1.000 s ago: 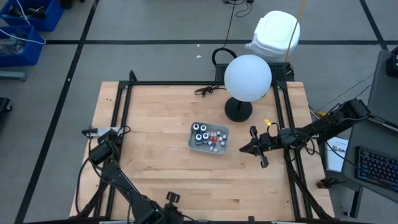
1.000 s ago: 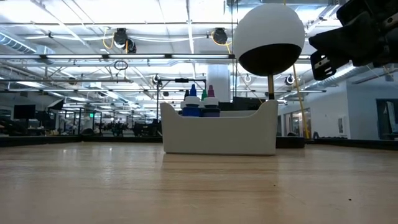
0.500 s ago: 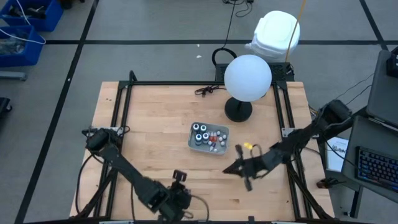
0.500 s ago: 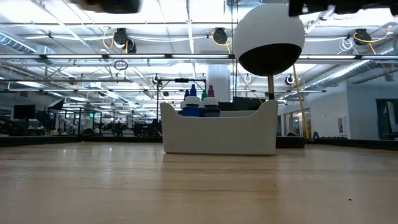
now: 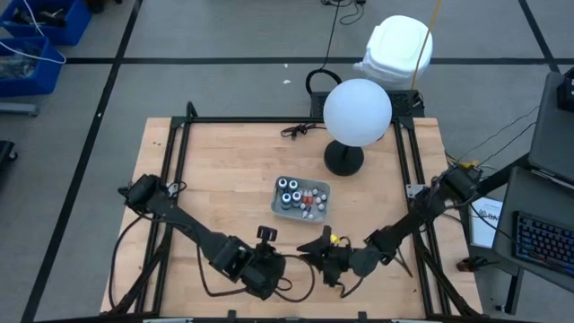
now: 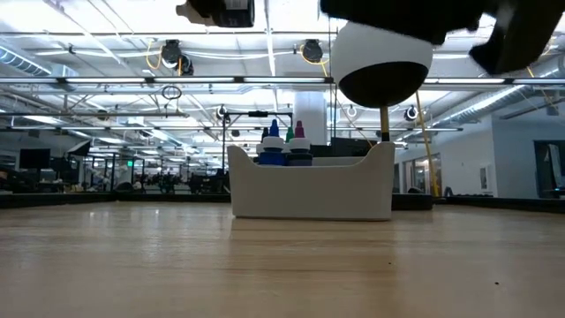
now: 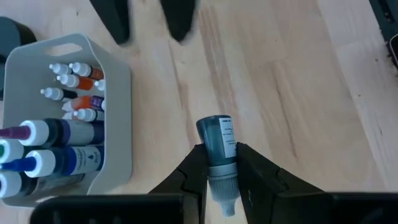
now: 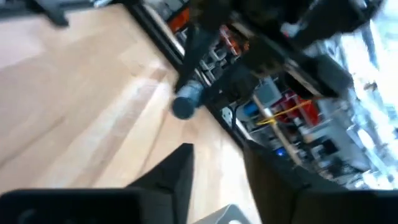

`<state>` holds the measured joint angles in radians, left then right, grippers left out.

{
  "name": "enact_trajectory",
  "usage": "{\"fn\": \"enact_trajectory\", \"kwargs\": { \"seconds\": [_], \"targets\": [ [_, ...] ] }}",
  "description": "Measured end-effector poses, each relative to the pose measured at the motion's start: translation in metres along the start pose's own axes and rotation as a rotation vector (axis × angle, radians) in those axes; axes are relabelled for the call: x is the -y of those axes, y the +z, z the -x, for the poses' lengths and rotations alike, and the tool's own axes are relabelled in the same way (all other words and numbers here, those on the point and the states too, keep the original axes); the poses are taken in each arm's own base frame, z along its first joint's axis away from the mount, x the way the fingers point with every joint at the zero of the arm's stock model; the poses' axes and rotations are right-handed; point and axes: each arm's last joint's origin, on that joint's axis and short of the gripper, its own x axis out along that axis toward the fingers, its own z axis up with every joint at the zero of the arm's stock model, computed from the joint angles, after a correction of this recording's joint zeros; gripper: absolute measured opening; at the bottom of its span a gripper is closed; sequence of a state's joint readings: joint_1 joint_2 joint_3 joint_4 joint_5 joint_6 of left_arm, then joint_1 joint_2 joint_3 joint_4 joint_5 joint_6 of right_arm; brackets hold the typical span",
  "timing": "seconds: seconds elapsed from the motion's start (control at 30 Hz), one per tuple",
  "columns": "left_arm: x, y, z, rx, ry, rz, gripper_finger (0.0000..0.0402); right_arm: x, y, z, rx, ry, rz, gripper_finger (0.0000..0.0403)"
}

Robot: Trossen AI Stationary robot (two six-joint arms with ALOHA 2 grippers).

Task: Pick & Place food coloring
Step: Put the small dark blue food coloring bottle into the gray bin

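A pale tray [image 5: 301,198] in the middle of the table holds the food coloring: several small white-capped dropper bottles [image 7: 76,87] and larger dark ones [image 7: 53,158]. One blue bottle [image 7: 216,142] hangs over the wood near the table's front edge, with my left gripper [image 5: 289,262] shut on it. My right gripper [image 5: 309,247] stands open just to its right, pointing at it. Its two dark fingers [image 7: 177,18] show in the left wrist view, and the bottle [image 8: 185,102] shows ahead of it in the right wrist view. My left gripper pinches the blue bottle at its cap end [image 7: 221,169] between its two fingers [image 7: 196,169]. The fingers slant down and run along the bottle. Its base sticks out past the fingertips and its pale cap points back toward the wrist. The bottle is clear of the table.
A lamp with a white globe [image 5: 357,112] and a dark foot [image 5: 343,160] stands behind the tray on the right. A dark cable [image 5: 300,131] lies near the far edge. Black frame rails [image 5: 170,170] run along the sides. Bare wood [image 5: 215,188] lies left of the tray.
My right gripper has swung from the tray's right side toward the near edge and to the left, rolling as it went, and now faces the left gripper. My left gripper has come up from the near edge and moved right, toward the tray's front.
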<state>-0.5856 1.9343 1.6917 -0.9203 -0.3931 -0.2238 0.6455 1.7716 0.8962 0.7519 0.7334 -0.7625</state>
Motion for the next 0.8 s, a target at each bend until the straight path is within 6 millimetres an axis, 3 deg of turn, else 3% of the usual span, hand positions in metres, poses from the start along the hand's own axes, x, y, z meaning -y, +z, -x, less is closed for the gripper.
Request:
{"fn": "enact_trajectory", "kwargs": {
  "seconds": [0.17, 0.3, 0.8],
  "targets": [
    [-0.004, 0.002, -0.002, 0.003, 0.004, -0.038, 0.0066, -0.012, 0.005, -0.009, -0.034, -0.030, 0.137, 0.0181],
    [-0.013, 0.005, -0.006, 0.017, 0.009, -0.029, 0.0066, -0.014, 0.005, -0.013, -0.092, -0.100, 0.177, 0.0196],
    [-0.048, 0.017, -0.019, 0.056, -0.022, -0.020, 0.0066, -0.012, -0.001, -0.019, -0.118, -0.116, 0.176, 0.0169]
  ]
}}
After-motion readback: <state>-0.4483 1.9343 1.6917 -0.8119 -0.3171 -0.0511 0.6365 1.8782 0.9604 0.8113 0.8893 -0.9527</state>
